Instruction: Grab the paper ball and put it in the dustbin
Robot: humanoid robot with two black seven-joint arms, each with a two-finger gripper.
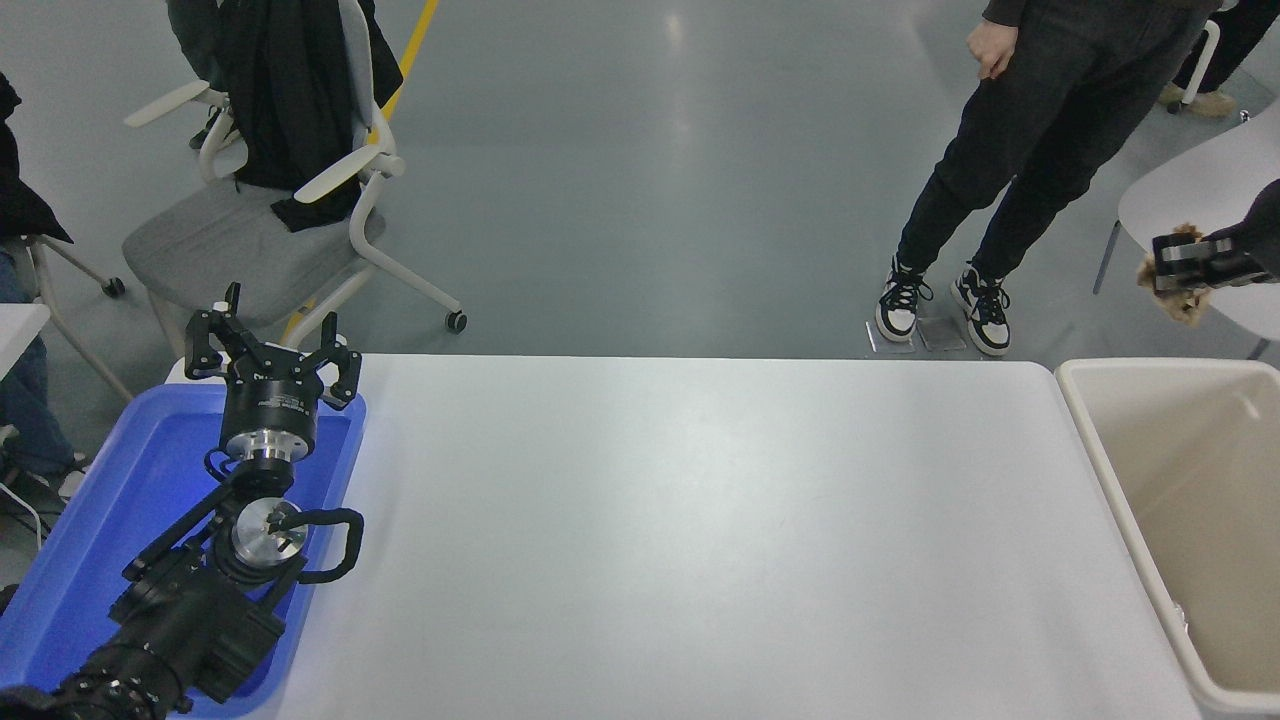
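The white table [700, 520] fills most of the view, its top bare between the two arms. Off its right end stands the dustbin [1085, 440], a deep cream rectangle whose long axis runs away from the camera, its mouth open upward. At the table's left end lies a shallow blue tray [90, 540], also lengthwise front to back.

The left arm comes in from the lower left over the tray, and the left gripper [272, 350] points away from the camera with its fingers spread apart and nothing between them.

Beyond the table a person [1030, 150] in dark clothes and black-and-white shoes stands on the grey floor, and a grey office chair [260, 230] with a black garment draped on it sits at the upper left.

The right gripper [1185, 272] reaches in from the right edge, pointing toward the picture's left, held in the air above the bin's far end. Its fingers are pinched on the paper ball [1182, 300], a crumpled tan wad showing at the gripper's left tip and below it; it has no clear long axis.
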